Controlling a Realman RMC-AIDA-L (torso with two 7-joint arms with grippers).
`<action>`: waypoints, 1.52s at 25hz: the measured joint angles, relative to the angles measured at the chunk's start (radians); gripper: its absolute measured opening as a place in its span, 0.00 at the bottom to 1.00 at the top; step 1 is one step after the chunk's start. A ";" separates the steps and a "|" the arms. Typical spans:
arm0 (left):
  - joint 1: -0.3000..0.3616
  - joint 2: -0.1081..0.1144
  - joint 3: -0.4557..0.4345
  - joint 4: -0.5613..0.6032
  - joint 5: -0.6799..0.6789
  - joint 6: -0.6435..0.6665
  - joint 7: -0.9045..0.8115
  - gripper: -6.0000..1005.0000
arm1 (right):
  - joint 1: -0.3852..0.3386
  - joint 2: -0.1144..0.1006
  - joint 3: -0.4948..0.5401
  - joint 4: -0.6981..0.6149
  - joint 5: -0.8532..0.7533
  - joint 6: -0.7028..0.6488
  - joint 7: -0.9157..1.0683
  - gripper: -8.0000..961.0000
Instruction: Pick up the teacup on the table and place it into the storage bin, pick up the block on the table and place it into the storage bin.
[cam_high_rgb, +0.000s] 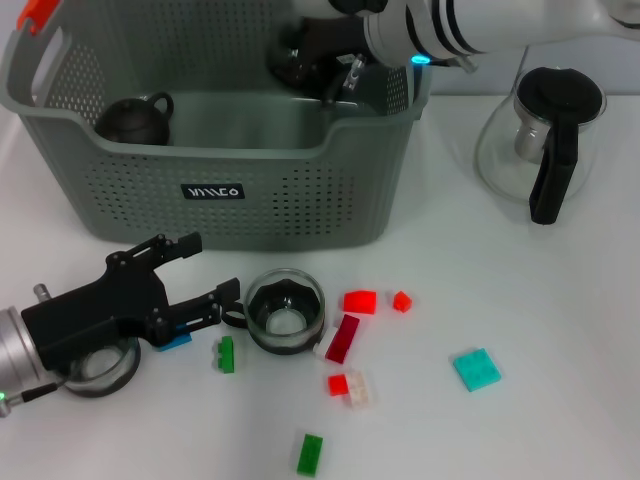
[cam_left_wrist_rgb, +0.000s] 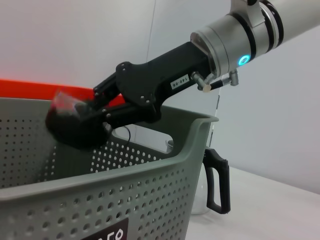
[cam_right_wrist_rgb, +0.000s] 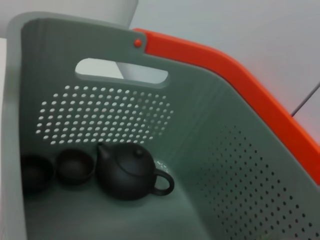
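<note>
The grey storage bin (cam_high_rgb: 250, 190) stands at the back left of the table. My right gripper (cam_high_rgb: 300, 58) hangs over the bin's far right corner, shut on a dark teacup (cam_high_rgb: 288, 70). The left wrist view shows that gripper (cam_left_wrist_rgb: 82, 117) with the teacup (cam_left_wrist_rgb: 67, 131) just above the bin rim (cam_left_wrist_rgb: 150, 167). Inside the bin lie a dark teapot (cam_right_wrist_rgb: 127, 172) and two dark teacups (cam_right_wrist_rgb: 75, 166). My left gripper (cam_high_rgb: 205, 268) is low at the front left, open, with a blue block (cam_high_rgb: 178, 341) just under its lower finger.
A glass cup in a black holder (cam_high_rgb: 285, 312) sits in front of the bin, another (cam_high_rgb: 100, 370) under my left arm. Red (cam_high_rgb: 359, 301), green (cam_high_rgb: 226, 354) and teal (cam_high_rgb: 476, 368) blocks are scattered at the front. A glass kettle (cam_high_rgb: 545, 140) stands at the back right.
</note>
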 joint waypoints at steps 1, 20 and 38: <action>0.001 0.000 0.000 0.000 0.000 0.000 0.000 0.82 | 0.000 0.000 0.000 -0.003 0.000 0.000 0.004 0.20; 0.033 0.008 -0.009 0.020 -0.017 0.073 0.000 0.82 | -0.396 -0.006 0.078 -0.629 0.294 -0.383 -0.010 0.84; 0.073 -0.008 0.016 0.479 0.170 0.303 -0.140 0.82 | -0.763 -0.004 0.245 -0.536 0.412 -1.177 -0.319 0.86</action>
